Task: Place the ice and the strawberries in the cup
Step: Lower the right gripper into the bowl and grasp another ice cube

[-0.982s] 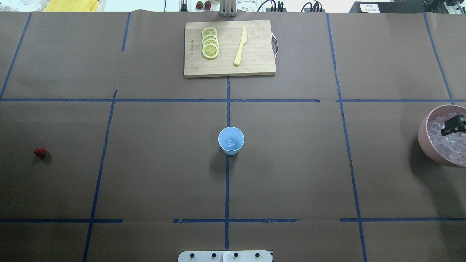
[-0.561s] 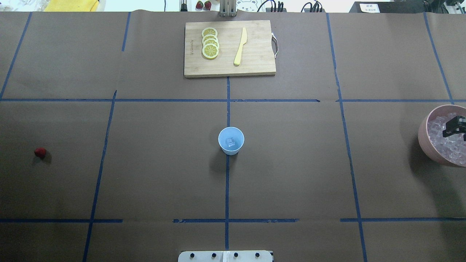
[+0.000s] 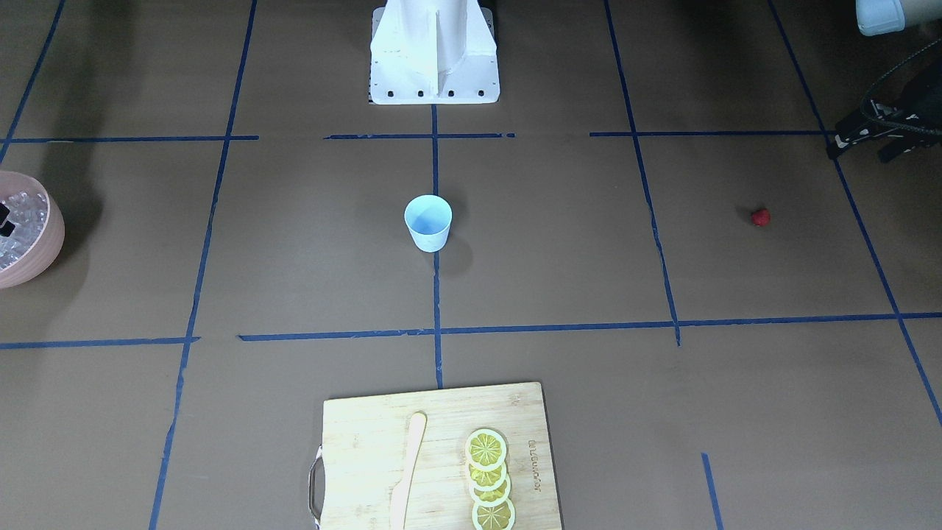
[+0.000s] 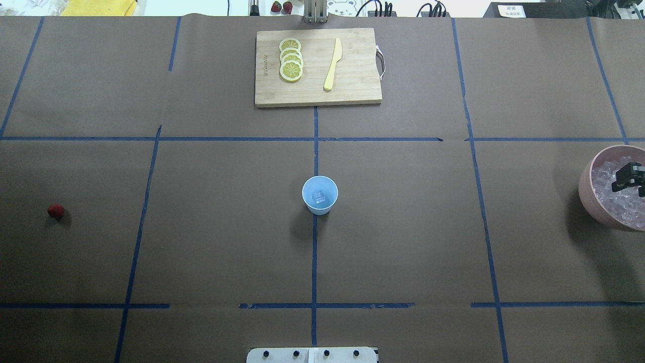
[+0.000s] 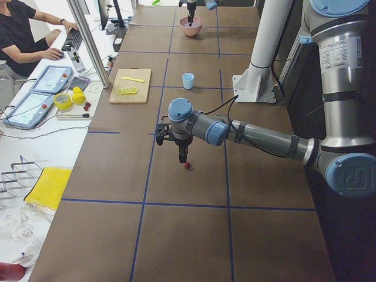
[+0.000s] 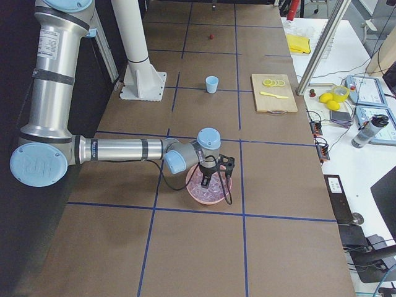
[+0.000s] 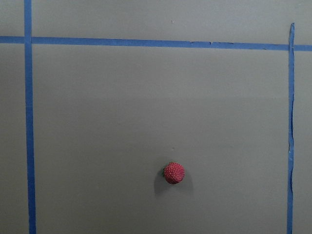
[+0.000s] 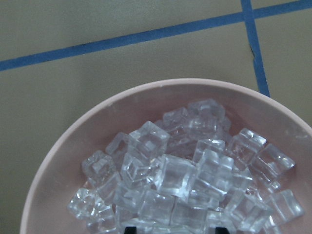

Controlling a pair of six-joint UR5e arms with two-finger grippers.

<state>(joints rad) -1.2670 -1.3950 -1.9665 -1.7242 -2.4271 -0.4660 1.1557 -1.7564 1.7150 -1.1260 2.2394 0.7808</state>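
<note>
Table (image 4: 403, 227): right end effector (image 4: 629, 180), jaws apart, cropped over ice (image 8: 175, 180); left end effector (image 5: 183, 158) state unclear.

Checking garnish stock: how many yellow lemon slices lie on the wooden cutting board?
4 yellow lemon slices, overlapping in a row on the wooden cutting board, beside the yellow knife.

Right claw (image 4: 630, 179) is holding still: over the last second it has hardly shifted in the overhead view. It has stayed over the ice (image 4: 602, 179), at the frame's edge.
</note>
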